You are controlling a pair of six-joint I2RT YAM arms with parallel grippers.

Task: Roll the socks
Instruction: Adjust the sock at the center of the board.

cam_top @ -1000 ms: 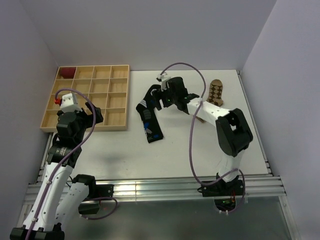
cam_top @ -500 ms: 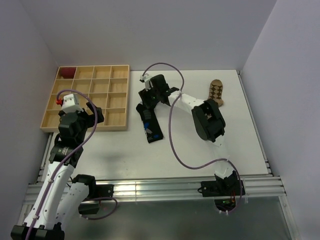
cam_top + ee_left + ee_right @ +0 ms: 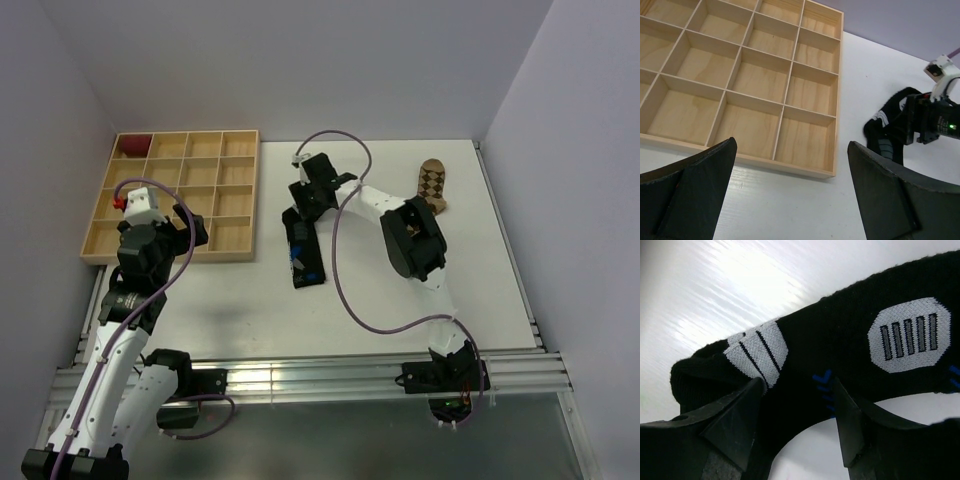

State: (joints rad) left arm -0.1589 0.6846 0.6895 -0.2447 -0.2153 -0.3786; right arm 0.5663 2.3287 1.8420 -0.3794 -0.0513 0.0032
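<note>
Black sock lies mid-table, its long axis running near to far. The right gripper straddles its far end, jaws partly apart; whether they pinch it I cannot tell. Tan sock sits far right. Left gripper, jaws wide, hangs over the tray, the farther of the 2 arms.

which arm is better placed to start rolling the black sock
Right. Its gripper is down at the black sock's far end, fingers either side of the fabric. The left gripper hangs open by the tray, apart from the sock.
</note>
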